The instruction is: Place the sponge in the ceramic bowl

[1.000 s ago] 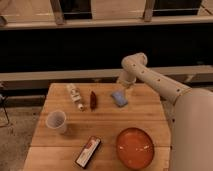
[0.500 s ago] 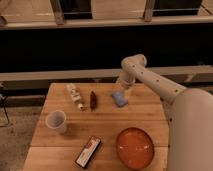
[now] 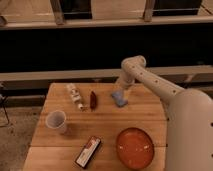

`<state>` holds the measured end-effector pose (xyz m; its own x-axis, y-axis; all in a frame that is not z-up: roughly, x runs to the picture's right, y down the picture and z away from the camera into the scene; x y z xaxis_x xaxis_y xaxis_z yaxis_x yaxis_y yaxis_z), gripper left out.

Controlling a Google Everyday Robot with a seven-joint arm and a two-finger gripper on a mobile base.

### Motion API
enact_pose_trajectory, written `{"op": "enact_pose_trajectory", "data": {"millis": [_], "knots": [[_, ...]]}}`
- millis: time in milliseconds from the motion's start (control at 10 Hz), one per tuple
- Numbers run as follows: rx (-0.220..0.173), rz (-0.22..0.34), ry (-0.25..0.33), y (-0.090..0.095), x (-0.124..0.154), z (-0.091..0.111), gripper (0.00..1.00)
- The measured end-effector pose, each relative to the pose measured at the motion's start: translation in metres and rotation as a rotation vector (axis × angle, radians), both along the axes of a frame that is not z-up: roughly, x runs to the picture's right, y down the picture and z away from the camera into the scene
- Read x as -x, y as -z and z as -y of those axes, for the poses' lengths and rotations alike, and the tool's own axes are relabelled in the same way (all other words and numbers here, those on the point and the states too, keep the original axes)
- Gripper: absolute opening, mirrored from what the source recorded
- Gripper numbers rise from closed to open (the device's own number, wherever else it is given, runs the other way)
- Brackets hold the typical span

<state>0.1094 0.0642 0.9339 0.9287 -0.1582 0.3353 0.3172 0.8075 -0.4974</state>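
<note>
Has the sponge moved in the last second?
No. The sponge sits where it was, right of the dark red item on the table; the gripper is right at it.

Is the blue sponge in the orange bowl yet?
No, the sponge lies on the table at the far side, right below the gripper, apart from the ceramic bowl near the front.

My arm (image 3: 157,86) was stretched way out from my big white shoulder (image 3: 190,120), angling up to a bent elbow (image 3: 133,64) at the far end. From there the forearm (image 3: 125,79) ran straight down, so my gripper (image 3: 121,94) hung low, right under that elbow, pointing down.
</note>
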Motion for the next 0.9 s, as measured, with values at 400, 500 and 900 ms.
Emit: {"op": "enact_pose_trajectory", "data": {"millis": [400,500,900], "knots": [[0.027,0.066,0.078,0.007,0.000,-0.007,0.80],[0.032,0.082,0.103,0.008,0.001,-0.010,0.80],[0.055,0.128,0.203,0.007,0.012,-0.027,0.80]]}}
